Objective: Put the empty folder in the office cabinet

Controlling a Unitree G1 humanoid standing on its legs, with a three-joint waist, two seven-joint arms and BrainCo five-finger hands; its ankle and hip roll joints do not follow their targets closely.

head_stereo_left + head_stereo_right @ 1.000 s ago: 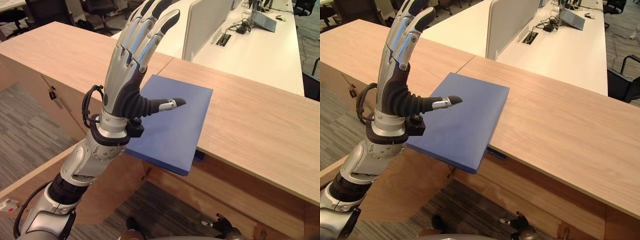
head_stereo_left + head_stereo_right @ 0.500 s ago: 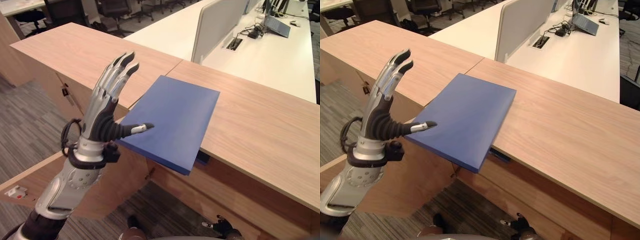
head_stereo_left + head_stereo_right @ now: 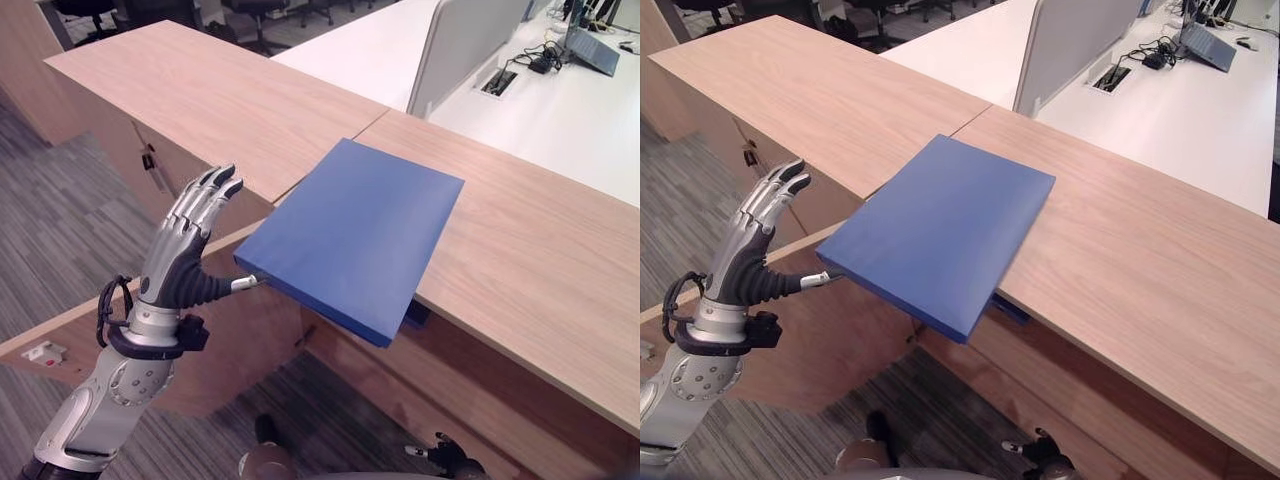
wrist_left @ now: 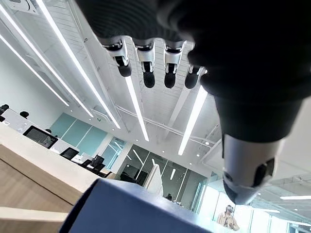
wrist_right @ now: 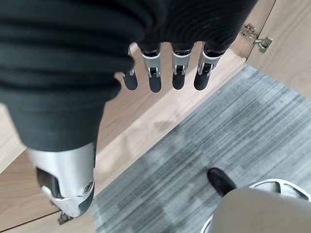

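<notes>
- Wooden counter (image 3: 520,250), desks behind.
- Blue folder (image 3: 352,235) flat on counter, near corner jutting past edge.
- Left hand (image 3: 185,255) just beside that corner, fingers straight, thumb tip at folder.
- Right hand (image 5: 165,73) hanging low, fingers relaxed, empty.

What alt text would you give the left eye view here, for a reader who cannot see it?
A blue folder lies flat on a long wooden cabinet top, one corner jutting out past the front edge. The robot's left hand is raised beside that corner with straight fingers, its thumb tip close to the folder's edge. A white desk with a divider panel stands behind.
</notes>
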